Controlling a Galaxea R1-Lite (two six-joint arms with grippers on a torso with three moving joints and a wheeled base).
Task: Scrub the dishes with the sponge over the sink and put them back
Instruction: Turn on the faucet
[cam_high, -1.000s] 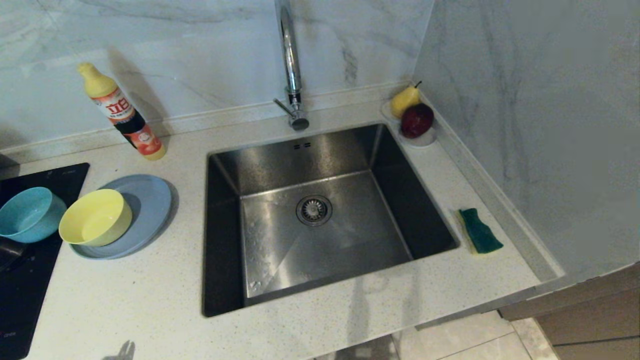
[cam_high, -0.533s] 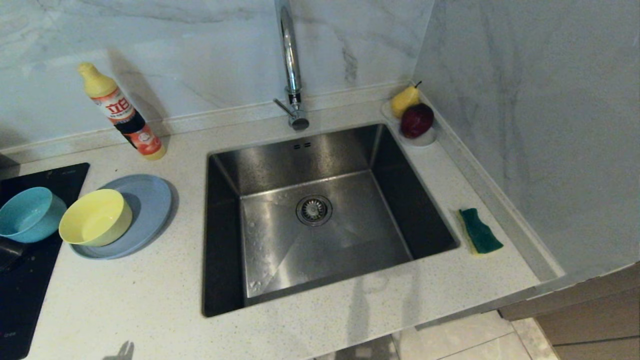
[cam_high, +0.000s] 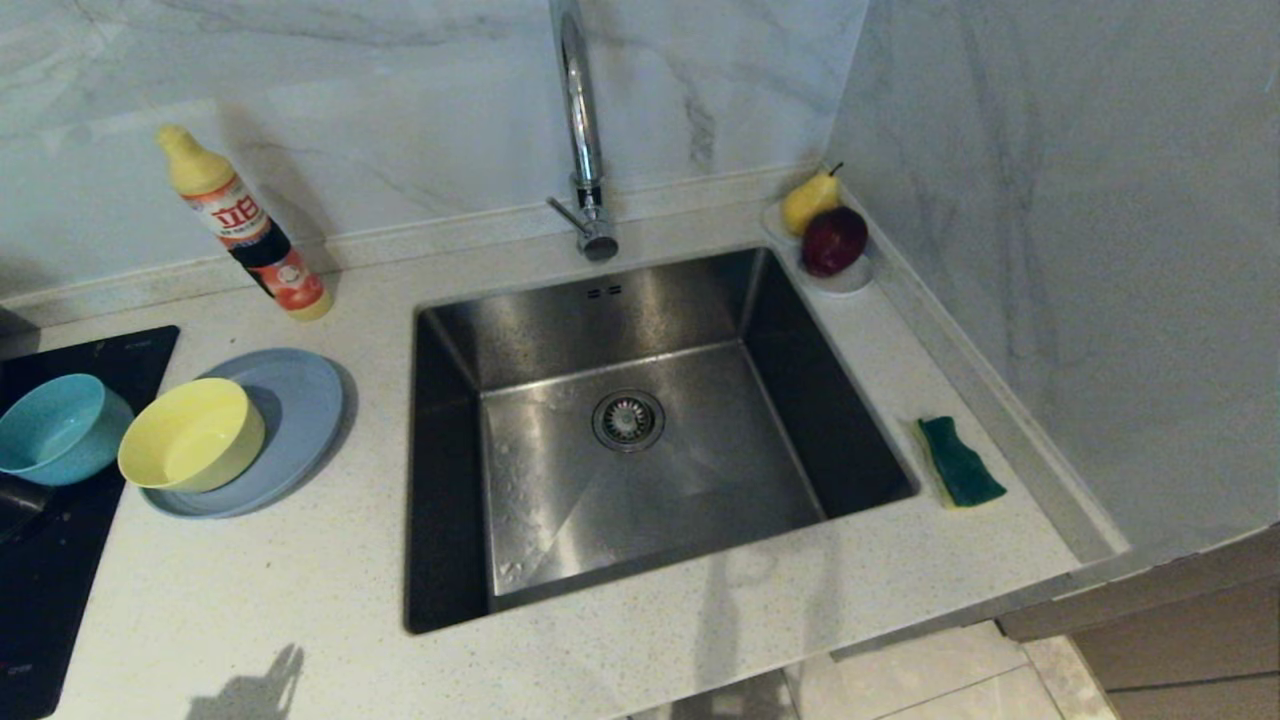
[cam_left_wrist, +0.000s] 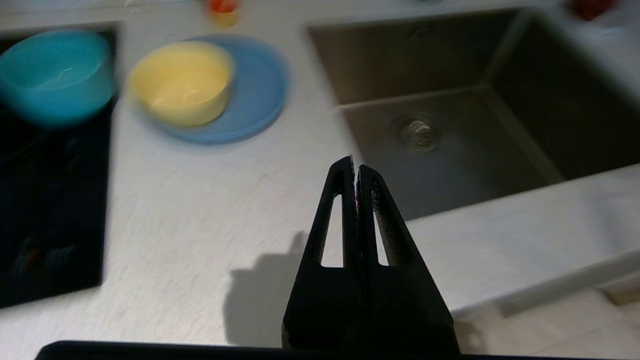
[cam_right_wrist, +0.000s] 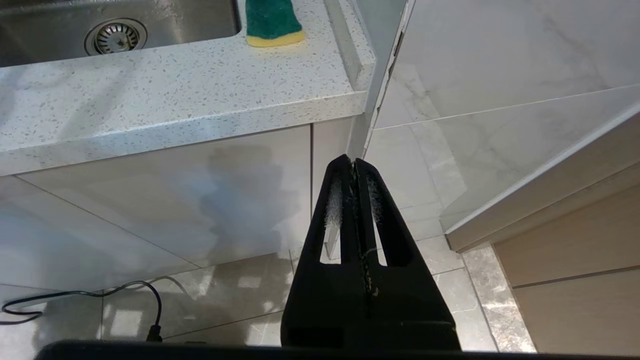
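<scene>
Dishes unwashed: yellow bowl (cam_high: 192, 435) seated on grey-blue plate (cam_high: 262, 428), left of sink (cam_high: 640, 430); teal bowl (cam_high: 55, 427) further left, over black hob (cam_high: 45, 560). Sponge (cam_high: 958, 462) dry-parked on bench (cam_high: 300, 610), right of sink. Nothing scrubbed, nothing lifted; all steps outstanding. Left gripper (cam_left_wrist: 354, 172) above bench front, jaws together, empty. Right gripper (cam_right_wrist: 353, 170) parked in front of bench edge, jaws together. Speckled pale bench; marble walls; tiled floor.
</scene>
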